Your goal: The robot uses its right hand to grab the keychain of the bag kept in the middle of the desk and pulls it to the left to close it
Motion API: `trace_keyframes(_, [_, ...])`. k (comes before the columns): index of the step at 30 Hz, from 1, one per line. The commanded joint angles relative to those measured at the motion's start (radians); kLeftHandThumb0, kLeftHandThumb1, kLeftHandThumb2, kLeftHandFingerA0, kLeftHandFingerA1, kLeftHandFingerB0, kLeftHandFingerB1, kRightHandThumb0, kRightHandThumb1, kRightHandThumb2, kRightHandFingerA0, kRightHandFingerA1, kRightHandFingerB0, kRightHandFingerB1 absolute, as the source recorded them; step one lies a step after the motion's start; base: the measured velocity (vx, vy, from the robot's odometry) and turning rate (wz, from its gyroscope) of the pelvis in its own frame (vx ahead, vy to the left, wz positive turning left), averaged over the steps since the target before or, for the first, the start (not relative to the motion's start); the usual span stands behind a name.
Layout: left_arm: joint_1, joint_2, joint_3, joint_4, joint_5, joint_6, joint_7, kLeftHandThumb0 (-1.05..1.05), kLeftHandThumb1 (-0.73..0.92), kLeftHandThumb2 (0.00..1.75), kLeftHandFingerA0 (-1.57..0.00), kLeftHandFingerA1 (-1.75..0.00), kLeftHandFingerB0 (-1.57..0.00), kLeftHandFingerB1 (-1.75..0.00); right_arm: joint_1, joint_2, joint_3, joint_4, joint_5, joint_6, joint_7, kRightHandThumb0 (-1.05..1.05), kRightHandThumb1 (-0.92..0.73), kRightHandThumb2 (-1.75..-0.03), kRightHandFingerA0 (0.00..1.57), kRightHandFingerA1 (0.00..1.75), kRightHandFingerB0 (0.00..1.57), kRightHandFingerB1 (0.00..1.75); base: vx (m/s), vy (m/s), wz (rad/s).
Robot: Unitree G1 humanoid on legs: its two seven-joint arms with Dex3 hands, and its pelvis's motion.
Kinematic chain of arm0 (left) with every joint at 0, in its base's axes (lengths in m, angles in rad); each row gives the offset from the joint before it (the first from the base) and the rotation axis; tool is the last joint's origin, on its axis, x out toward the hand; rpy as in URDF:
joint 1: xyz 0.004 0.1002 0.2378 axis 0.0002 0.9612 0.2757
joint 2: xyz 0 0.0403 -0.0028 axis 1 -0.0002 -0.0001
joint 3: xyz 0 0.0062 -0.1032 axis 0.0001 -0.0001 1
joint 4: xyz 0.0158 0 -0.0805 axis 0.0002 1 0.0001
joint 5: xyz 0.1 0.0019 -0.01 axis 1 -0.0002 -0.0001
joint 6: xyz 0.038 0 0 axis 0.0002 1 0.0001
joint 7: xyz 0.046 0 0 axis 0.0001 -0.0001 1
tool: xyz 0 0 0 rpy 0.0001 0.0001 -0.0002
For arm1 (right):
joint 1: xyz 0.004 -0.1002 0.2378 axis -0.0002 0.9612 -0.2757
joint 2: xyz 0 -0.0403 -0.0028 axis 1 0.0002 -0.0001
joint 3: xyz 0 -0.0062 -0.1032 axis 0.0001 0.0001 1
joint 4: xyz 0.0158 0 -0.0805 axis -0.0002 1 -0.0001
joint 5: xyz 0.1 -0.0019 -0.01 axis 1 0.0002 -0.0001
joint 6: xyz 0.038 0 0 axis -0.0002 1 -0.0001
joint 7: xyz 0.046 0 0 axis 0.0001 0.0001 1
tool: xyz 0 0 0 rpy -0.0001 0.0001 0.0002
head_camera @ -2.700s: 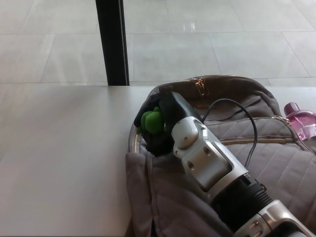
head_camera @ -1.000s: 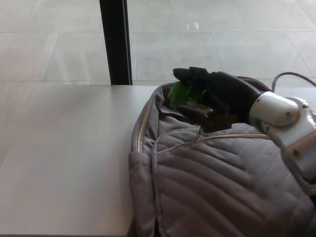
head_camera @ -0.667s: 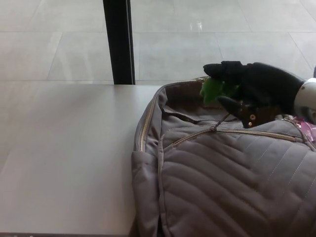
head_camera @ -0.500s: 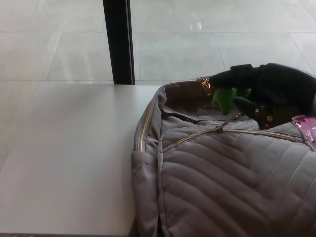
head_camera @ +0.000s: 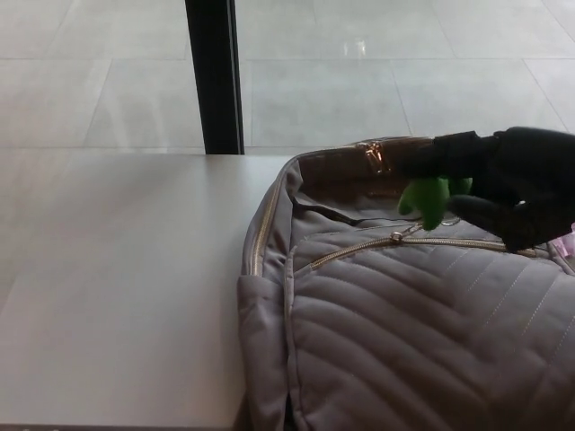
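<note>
The green keychain [head_camera: 431,199] sits at the one o'clock edge of the grey backpack [head_camera: 404,341], pinched inside my right hand [head_camera: 508,184]. With a firm grip, I should draw steadily toward nine o'clock along the zip track, low over the desk [head_camera: 117,287], without lifting the backpack.

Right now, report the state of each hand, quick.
Left hand: not in view.
Right hand: shut on the green keychain, at the top of the bag.
</note>
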Motion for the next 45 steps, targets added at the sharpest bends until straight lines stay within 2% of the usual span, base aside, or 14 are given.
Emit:
trace_keyframes(1, [0.009,0.024,-0.004,-0.008,0.017,-0.009,0.003,-1.05,0.92,0.89,-0.79,-1.03,-0.65,-1.03,0.004,0.041,-0.069,-0.003,0.08,0.122,-0.001,-1.05,-0.85,-0.66,0.0,0.0,0.0,0.0,0.0,0.0,0.0])
trace_keyframes(3, [0.017,0.021,-0.002,-0.018,0.014,-0.005,0.005,-1.05,0.7,1.33,-0.8,-1.05,-0.64,-1.05,-0.019,0.047,-0.09,0.028,0.125,0.175,0.036,-1.05,-0.86,-0.66,0.0,0.0,0.0,0.0,0.0,0.0,0.0])
trace_keyframes(15, [0.006,0.023,-0.002,-0.007,0.008,0.004,-0.004,-1.05,0.92,0.88,-0.77,-1.07,-0.61,-1.05,-0.216,-0.002,-0.227,0.189,0.198,0.252,0.072,-1.05,-0.78,-1.18,0.16,0.34,0.0,0.02,0.0,0.0,0.0])
trace_keyframes(18, [-0.001,0.022,-0.001,0.005,0.009,0.005,0.003,-1.05,0.91,0.89,-0.75,-1.08,-0.61,-1.06,-0.242,-0.014,-0.242,0.232,0.205,0.256,0.084,-1.04,-0.78,-1.19,0.17,0.34,0.0,0.03,0.0,0.0,0.0])
trace_keyframes(19, [0.003,0.023,-0.002,0.002,0.01,0.002,0.0,-1.05,0.92,0.9,-0.74,-1.08,-0.61,-1.06,-0.243,-0.023,-0.235,0.235,0.202,0.257,0.092,-0.98,-0.92,-0.71,0.07,0.39,0.0,0.05,0.0,0.0,0.0])
trace_keyframes(25, [0.004,0.026,-0.012,0.0,0.016,-0.004,-0.006,-1.05,0.92,0.89,-0.78,-1.06,-0.62,-1.04,-0.194,-0.116,-0.22,0.231,0.184,0.213,0.135,-0.89,-0.71,-1.18,0.0,0.37,0.0,0.12,0.0,0.0,0.0])
trace_keyframes(26, [0.003,0.026,-0.008,0.006,0.012,0.002,-0.005,-1.05,0.67,1.33,-0.77,-1.08,-0.61,-1.06,-0.174,-0.157,-0.245,0.233,0.181,0.181,0.149,-0.97,-0.83,-1.24,0.01,0.48,0.01,0.05,0.0,0.0,0.0])
trace_keyframes(27, [0.0,0.025,-0.007,0.015,0.012,-0.004,-0.004,-1.05,0.9,0.89,-0.8,-1.04,-0.65,-1.03,-0.168,-0.179,-0.267,0.25,0.185,0.176,0.153,-0.96,-0.83,-1.25,0.04,0.51,0.0,0.07,0.0,0.0,0.0])
trace_keyframes(31, [-0.009,0.024,-0.009,0.021,0.012,-0.012,-0.011,-1.05,0.68,1.33,-0.75,-1.1,-0.58,-1.1,-0.102,-0.306,-0.401,0.303,0.206,0.174,0.159,-0.93,-0.92,-0.75,0.16,0.42,0.0,0.14,0.0,0.0,0.0])
trace_keyframes(33, [-0.003,0.024,-0.007,0.008,0.008,-0.007,-0.014,-1.05,0.9,0.88,-0.76,-1.07,-0.58,-1.07,-0.034,-0.342,-0.496,0.323,0.218,0.148,0.151,-0.93,-0.91,-0.79,0.16,0.4,0.0,0.15,0.0,0.0,0.0])
trace_keyframes(38, [-0.008,0.021,-0.005,-0.001,0.001,0.01,-0.012,-1.05,0.69,1.33,-0.73,-1.12,-0.56,-1.11,0.203,-0.38,-0.909,0.479,0.268,0.167,0.126,-0.86,-0.74,-1.1,0.13,0.48,0.03,0.2,0.0,0.0,0.0])
trace_keyframes(39, [-0.012,0.022,-0.003,0.01,0.002,0.008,-0.01,-1.05,0.68,1.33,-0.75,-1.11,-0.58,-1.09,0.266,-0.37,-0.989,0.469,0.245,0.166,0.089,-0.9,-0.9,-0.68,0.29,0.36,0.12,0.23,0.0,0.0,0.0])
trace_keyframes(40, [-0.015,0.023,-0.003,0.016,0.002,0.004,-0.011,-1.05,0.91,0.89,-0.77,-1.07,-0.62,-1.05,0.389,-0.355,-1.101,0.512,0.227,0.084,0.097,-0.9,-0.71,-1.11,0.15,0.48,0.06,0.28,0.0,0.0,0.0])
trace_keyframes(45, [-0.024,0.027,-0.011,0.005,0.011,0.012,-0.003,-1.05,0.92,0.89,-0.78,-1.05,-0.62,-1.05,0.675,-0.312,-1.333,0.732,0.22,-0.094,0.027,-0.84,-0.7,-1.08,0.21,0.52,0.09,0.35,0.0,0.0,0.0])
